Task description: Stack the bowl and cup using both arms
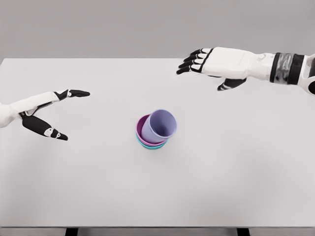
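Lilac plastic forms the cup (160,126), which is seated in a nest of bowls: a magenta bowl (142,129) inside a teal bowl (151,146), of which only the lower rim is seen. The stack is located on the white table (246,187), slightly left of its centre. The cup is tilted, with its mouth turned up and to the right, so its long axis is not vertical.

The left hand (49,113) is held above the table at the left edge, fingers extended and thumb spread, with nothing grasped. The right hand (211,66) is held near the far right, fingers loosely extended, also empty. Both are well apart from the stack.

The stack lies right of and slightly below the left hand, and down-left of the right hand. The right hand is judged somewhat nearer. The stacking is judged complete, or nearly so; if the cup is to be seated upright, an approach along its tilted axis would be required.
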You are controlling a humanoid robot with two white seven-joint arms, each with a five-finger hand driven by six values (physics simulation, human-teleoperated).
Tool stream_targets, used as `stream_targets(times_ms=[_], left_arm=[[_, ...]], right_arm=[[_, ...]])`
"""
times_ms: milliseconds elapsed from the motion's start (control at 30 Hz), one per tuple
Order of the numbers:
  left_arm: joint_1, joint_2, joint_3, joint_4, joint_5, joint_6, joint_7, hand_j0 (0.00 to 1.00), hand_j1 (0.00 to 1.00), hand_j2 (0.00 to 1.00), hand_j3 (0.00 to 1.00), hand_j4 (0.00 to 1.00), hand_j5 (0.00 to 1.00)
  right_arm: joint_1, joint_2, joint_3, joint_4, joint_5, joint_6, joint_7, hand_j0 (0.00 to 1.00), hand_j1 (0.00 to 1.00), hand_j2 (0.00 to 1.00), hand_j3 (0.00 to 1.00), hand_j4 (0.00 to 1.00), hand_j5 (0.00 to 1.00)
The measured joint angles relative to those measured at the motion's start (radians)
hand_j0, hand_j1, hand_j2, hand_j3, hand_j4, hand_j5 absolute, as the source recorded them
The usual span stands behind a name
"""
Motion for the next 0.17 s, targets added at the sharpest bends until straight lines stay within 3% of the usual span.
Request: stream_targets(times_ms=[167], left_arm=[[0.002,0.002,0.0,0.005,-0.007,0.0,0.0,1.0,1.0,1.0,1.0,1.0,1.0]], right_arm=[[0.006,-0.021,-0.019,0.056,0.001,0.0,0.0,1.0,1.0,1.0,1.0,1.0,1.0]])
